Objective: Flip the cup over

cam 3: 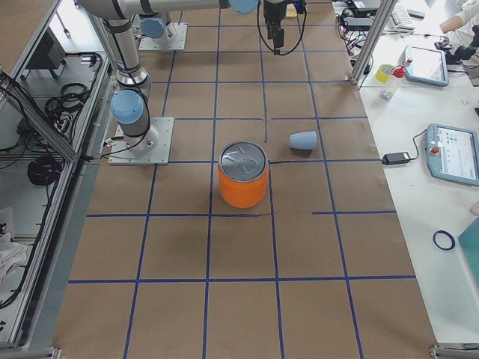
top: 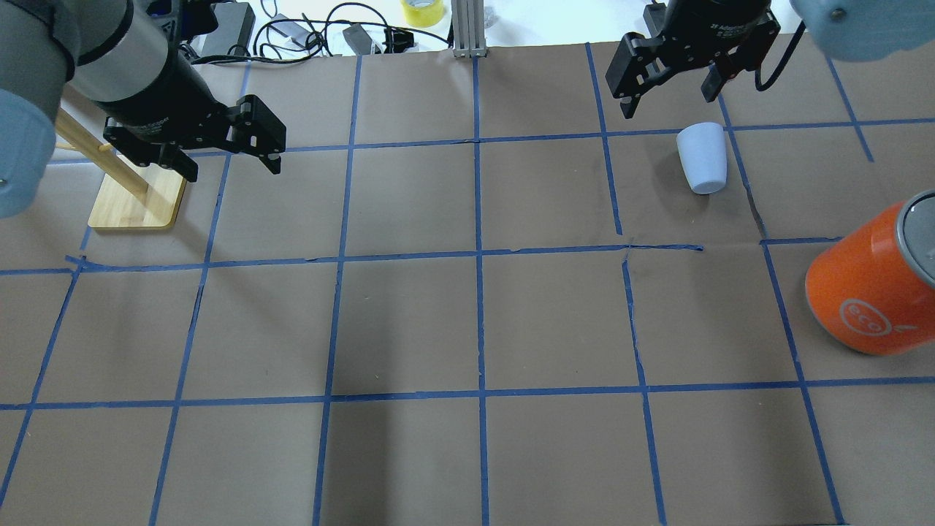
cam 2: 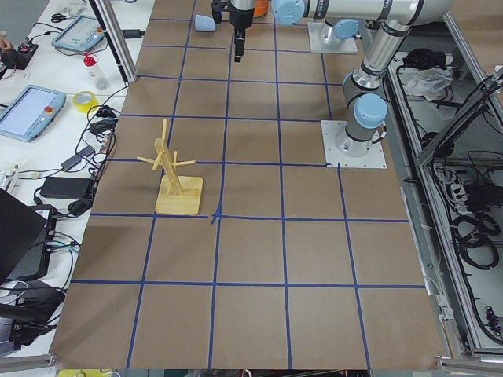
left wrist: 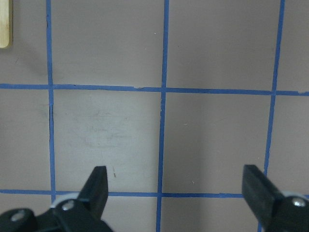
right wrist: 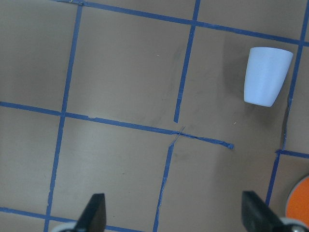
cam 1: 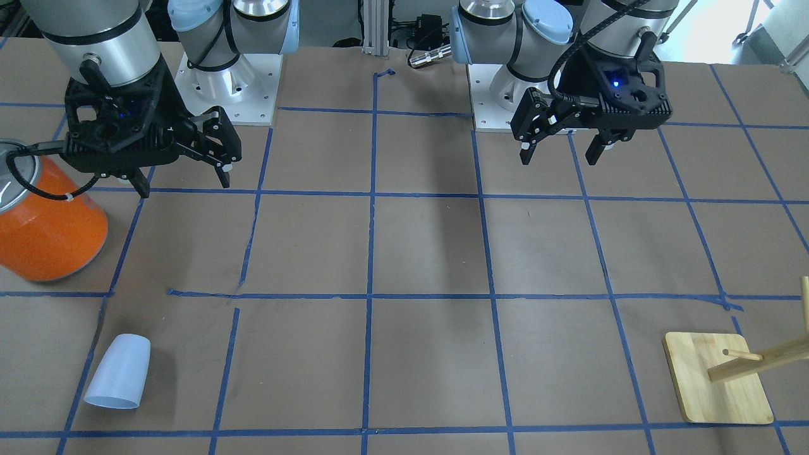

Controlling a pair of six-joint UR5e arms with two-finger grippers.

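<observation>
The cup (cam 1: 118,371) is a small pale blue-white tumbler that lies on its side on the brown paper, wide rim pointing away from the robot's base. It also shows in the overhead view (top: 703,157) and the right wrist view (right wrist: 265,76). My right gripper (cam 1: 183,178) hangs open and empty above the table, short of the cup on the robot's side; overhead, the gripper (top: 668,102) sits just beyond the cup. My left gripper (cam 1: 559,158) is open and empty on the other side of the table, far from the cup.
A large orange can (cam 1: 47,227) with a silver top stands beside the right arm, between the base and the cup. A wooden peg stand (cam 1: 717,379) on a bamboo base stands on the left arm's side. Blue tape lines grid the table.
</observation>
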